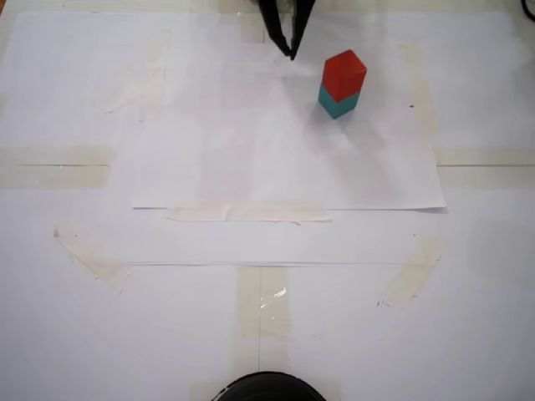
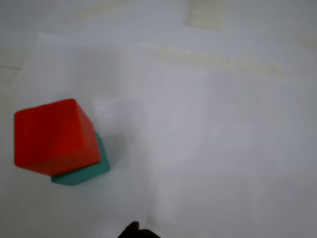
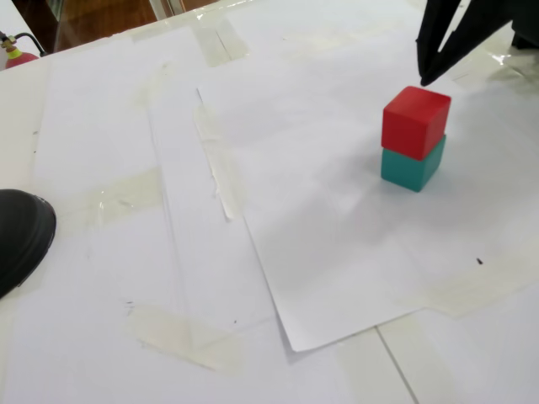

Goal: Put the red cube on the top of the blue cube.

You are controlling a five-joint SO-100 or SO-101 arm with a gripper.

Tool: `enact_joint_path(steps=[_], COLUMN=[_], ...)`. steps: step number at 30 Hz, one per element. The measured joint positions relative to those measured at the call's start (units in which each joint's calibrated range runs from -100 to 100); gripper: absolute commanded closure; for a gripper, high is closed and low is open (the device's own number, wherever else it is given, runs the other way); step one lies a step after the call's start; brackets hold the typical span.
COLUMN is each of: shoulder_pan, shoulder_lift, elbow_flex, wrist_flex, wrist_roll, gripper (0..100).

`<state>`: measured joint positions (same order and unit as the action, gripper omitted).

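Note:
The red cube (image 1: 344, 73) sits on top of the blue cube (image 1: 338, 104), a teal block, on the white paper at the upper right of a fixed view. The same stack shows in the other fixed view as red cube (image 3: 415, 122) over blue cube (image 3: 412, 167). In the wrist view the red cube (image 2: 53, 136) covers most of the blue cube (image 2: 84, 171). My gripper (image 1: 291, 52) hangs apart from the stack, to its upper left, with its black fingers meeting at the tips and nothing between them. It also shows above the stack (image 3: 424, 77).
White paper sheets (image 1: 284, 159) taped to the table cover the work area. A black round object (image 3: 21, 236) lies at the left edge in a fixed view and shows as a black round object (image 1: 267, 388) at the bottom edge in the other.

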<state>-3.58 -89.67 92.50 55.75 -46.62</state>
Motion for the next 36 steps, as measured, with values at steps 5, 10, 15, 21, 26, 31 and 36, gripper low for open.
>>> enact_joint_path(steps=[5, 10, 15, 21, 26, 31, 36], shoulder_pan=[0.0, -0.8, -0.8, -0.8, -1.0, -1.0, -1.0], shoulder_lift=[-3.8, -6.8, -7.0, -7.0, -7.0, -7.0, -7.0], elbow_flex=[1.9, 5.1, 6.6, 6.6, 6.6, 6.6, 6.6], wrist_flex=[-0.7, -1.4, -3.1, -2.8, -2.0, -2.0, -1.0], wrist_roll=[-0.9, -2.0, -2.5, -3.7, -4.6, -4.6, -4.9], gripper=[100, 100, 100, 100, 100, 100, 100])
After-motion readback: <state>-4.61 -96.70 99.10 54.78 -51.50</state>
